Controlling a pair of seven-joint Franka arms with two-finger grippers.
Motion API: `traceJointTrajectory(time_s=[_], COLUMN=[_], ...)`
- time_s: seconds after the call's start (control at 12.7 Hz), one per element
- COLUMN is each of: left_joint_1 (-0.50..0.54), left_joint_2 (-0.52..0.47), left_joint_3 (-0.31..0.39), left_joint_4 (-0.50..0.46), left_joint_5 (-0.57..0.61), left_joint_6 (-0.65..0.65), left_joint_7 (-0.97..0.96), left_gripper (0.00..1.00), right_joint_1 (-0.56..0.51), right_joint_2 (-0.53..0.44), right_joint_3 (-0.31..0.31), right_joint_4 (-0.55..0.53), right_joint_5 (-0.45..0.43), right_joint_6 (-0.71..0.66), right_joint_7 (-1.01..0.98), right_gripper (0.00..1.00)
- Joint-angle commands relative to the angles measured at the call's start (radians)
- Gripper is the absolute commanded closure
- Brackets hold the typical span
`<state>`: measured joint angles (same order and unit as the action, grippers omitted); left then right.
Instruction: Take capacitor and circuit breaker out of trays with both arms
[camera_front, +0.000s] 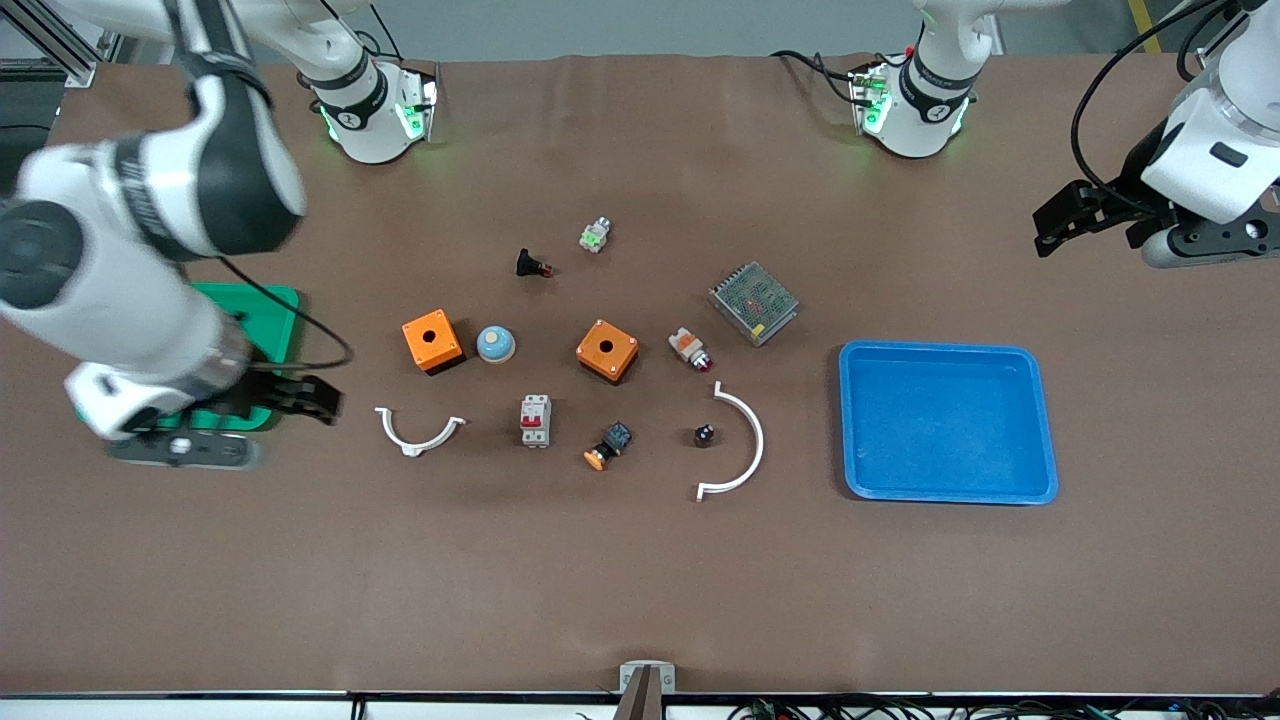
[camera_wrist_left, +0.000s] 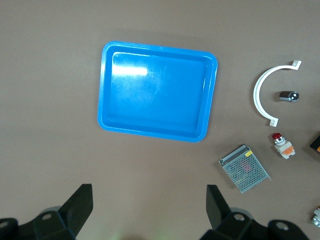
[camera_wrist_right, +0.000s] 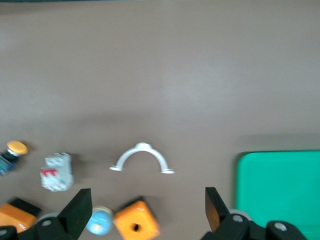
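The capacitor (camera_front: 704, 435), a tiny black stubby cylinder, stands inside the curve of a white clip (camera_front: 745, 445); it also shows in the left wrist view (camera_wrist_left: 289, 96). The breaker (camera_front: 535, 420), a light-grey block with red levers, lies near the middle of the table and shows in the right wrist view (camera_wrist_right: 56, 172). My right gripper (camera_front: 318, 398) is open and empty in the air by the green tray (camera_front: 270, 310); its own view (camera_wrist_right: 145, 210) shows it over an orange box (camera_wrist_right: 136, 225). My left gripper (camera_front: 1050, 228) is open and empty at the left arm's end; its own view (camera_wrist_left: 148, 210) shows bare table under it.
An empty blue tray (camera_front: 850, 420) lies toward the left arm's end. Two orange boxes (camera_front: 432, 340) (camera_front: 607, 350), a blue dome (camera_front: 495, 344), an orange-capped button (camera_front: 608, 446), a red-tipped white-and-orange part (camera_front: 689, 349), a mesh-covered metal unit (camera_front: 753, 302) and a second white clip (camera_front: 420, 430) lie about.
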<state>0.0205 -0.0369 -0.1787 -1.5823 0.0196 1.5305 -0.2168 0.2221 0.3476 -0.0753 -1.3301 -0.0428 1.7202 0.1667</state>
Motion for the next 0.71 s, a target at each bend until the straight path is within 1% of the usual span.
traceJointTrajectory(time_s=[0.0,0.16,0.31,0.63], left_joint_1=[0.012,0.013,0.015,0.016], left_joint_2=[-0.017,-0.017,-0.017,-0.02], left_joint_3=[-0.008,-0.008,-0.008,-0.008], left_joint_4=[-0.012,-0.012,-0.008,-0.007], left_joint_5=[0.019,0.017,0.01,0.003], left_joint_6=[0.014,0.014,0.016,0.011], left_joint_7=[0.068,0.068,0.07,0.068], left_gripper=[0.0,0.0,0.0,0.0], right_joint_1=[-0.084,-0.102,-0.134,-0.164], right_joint_2=[-0.123,-0.17,-0.226,-0.298], right_joint_3=[-0.003,-0.001,-0.004,-0.004], right_joint_4=[-0.052,-0.046,-0.064,-0.167], right_joint_5=[0.001,0.018,0.063,0.064], right_joint_6=[-0.063,-0.158,-0.203,-0.214], right_joint_7=[-0.13,-0.173,-0.241,-0.251], right_gripper=[0.0,0.0,0.0,0.0])
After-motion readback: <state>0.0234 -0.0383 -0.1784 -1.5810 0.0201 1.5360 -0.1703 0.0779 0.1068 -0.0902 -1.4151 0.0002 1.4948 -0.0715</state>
